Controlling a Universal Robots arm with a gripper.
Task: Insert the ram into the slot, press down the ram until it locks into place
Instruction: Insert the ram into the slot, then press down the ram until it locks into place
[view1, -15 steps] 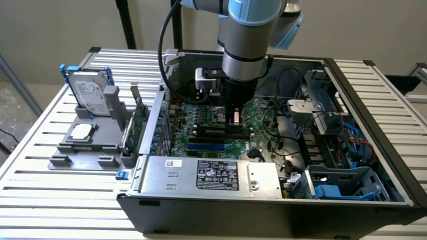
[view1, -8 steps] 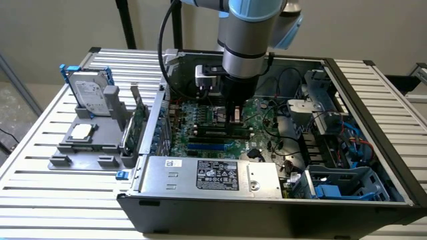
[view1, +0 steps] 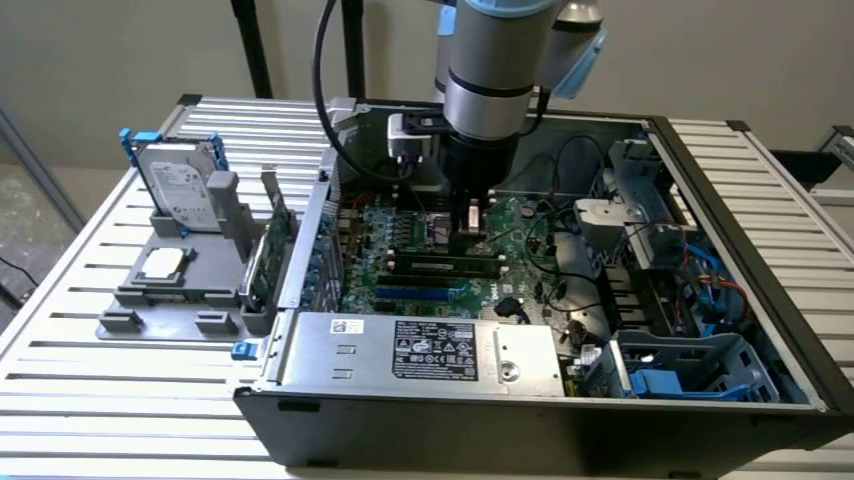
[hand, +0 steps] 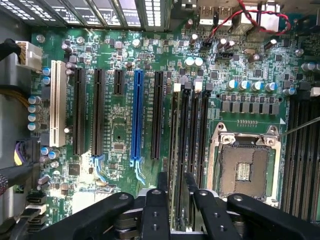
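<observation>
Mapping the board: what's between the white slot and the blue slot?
Wrist view: three black slots, two long, one short, between the white slot and the blue slot.

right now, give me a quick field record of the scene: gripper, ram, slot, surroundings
gripper: black gripper low over the green motherboard, fingers astride the stick
ram: long thin green memory stick lying along a slot, beneath the gripper
slot: long narrow black memory slot, one of several parallel ones beside the empty processor socket
locked: cannot tell
nearby: blue expansion slot
case: open black computer case on a slatted table
</observation>
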